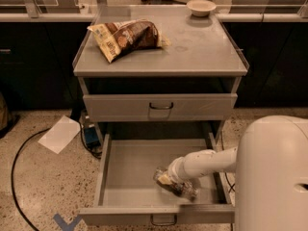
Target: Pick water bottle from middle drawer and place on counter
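The water bottle [165,179] lies on its side in the open middle drawer [127,165], right of centre and near the front wall; its label band shows. My gripper [185,188] is down inside the drawer at the bottle's middle, at the tip of the white arm [204,162] that reaches in from the right. It partly hides the bottle. The counter [197,47] is the grey top of the cabinet, above a closed upper drawer [160,107].
A brown-and-cream snack bag [126,36] lies on the counter's left half and a pale bowl [201,6] stands at its back right. My white body [272,177] fills the lower right. A white sheet [59,134] and a black cable [14,177] lie on the floor at left.
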